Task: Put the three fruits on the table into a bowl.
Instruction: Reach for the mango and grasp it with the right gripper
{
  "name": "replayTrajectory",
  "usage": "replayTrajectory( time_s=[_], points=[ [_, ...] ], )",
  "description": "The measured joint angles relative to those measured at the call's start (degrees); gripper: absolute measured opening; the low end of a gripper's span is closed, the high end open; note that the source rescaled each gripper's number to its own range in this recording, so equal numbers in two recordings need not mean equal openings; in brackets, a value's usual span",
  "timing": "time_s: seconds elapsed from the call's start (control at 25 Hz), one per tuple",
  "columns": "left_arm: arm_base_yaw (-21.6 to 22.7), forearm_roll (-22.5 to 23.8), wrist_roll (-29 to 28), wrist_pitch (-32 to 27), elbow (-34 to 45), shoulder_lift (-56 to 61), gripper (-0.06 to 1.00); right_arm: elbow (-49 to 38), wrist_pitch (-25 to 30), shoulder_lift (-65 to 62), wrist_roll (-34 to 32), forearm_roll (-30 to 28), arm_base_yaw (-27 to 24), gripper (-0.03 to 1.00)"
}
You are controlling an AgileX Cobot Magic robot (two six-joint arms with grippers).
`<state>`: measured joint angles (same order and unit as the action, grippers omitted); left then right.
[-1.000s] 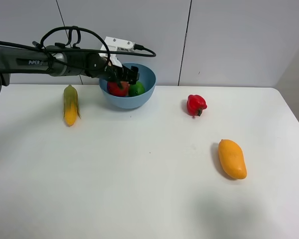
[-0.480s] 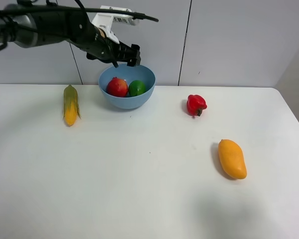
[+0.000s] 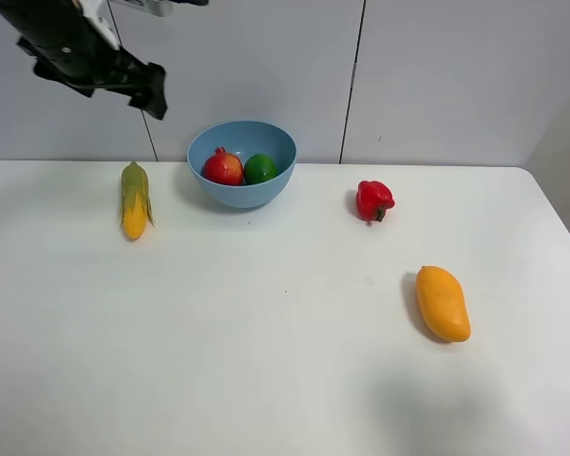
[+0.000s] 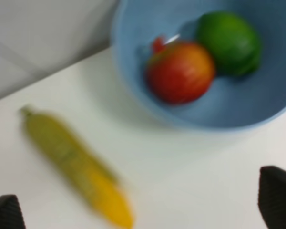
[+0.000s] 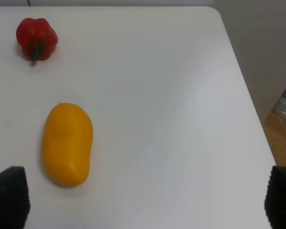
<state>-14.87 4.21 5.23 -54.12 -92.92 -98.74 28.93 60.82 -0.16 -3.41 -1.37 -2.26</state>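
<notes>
The white table (image 3: 266, 380) carries one mango (image 5: 66, 143) just ahead of the right claw (image 5: 144, 200), whose jaws are wide, probably ready to take it. The left claw (image 3: 158, 92), wide and empty, hangs up to the left of one bowl (image 3: 242, 195) holding one pomegranate (image 3: 223, 168) and one lime (image 3: 260, 169).

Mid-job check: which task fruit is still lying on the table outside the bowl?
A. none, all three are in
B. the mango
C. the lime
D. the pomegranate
B: the mango lies on the bare table on the right side, while the pomegranate and the lime sit side by side inside the bowl.
</notes>
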Motion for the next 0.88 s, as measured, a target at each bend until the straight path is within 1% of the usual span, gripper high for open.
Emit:
replayTrajectory(
  time_s=[0.08, 0.16, 0.24, 0.36, 0.48, 0.68, 0.8, 0.88],
  points=[
    [3.0, -0.1, 2.7, -5.9, 0.0, 2.1, 0.98, 0.0, 0.0, 0.0, 0.0, 0.0, 0.0, 1.00],
    [5.7, -0.1, 3.9, -11.7, 0.0, 4.5, 0.98, 0.0, 0.0, 0.0, 0.0, 0.0, 0.0, 1.00],
    [8.5, -0.1, 4.3, -14.3, 0.1, 7.6, 0.98, 0.0, 0.0, 0.0, 0.0, 0.0, 0.0, 1.00],
    [11.6, 0.1, 4.5, -14.6, 2.7, 14.5, 0.98, 0.0, 0.0, 0.0, 0.0, 0.0, 0.0, 1.00],
    [14.3, 0.0, 4.5, -14.8, 7.9, 23.5, 0.98, 0.0, 0.0, 0.0, 0.0, 0.0, 0.0, 1.00],
    [17.7, -0.2, 2.3, -14.3, 22.1, 39.2, 0.98, 0.0, 0.0, 0.0, 0.0, 0.0, 0.0, 1.00],
    [18.1, -1.4, 0.1, -11.2, 31.3, 49.7, 0.98, 0.0, 0.0, 0.0, 0.0, 0.0, 0.0, 1.00],
    [18.1, -3.1, -0.5, -8.6, 37.5, 57.8, 0.98, 0.0, 0.0, 0.0, 0.0, 0.0, 0.0, 1.00]
  ],
)
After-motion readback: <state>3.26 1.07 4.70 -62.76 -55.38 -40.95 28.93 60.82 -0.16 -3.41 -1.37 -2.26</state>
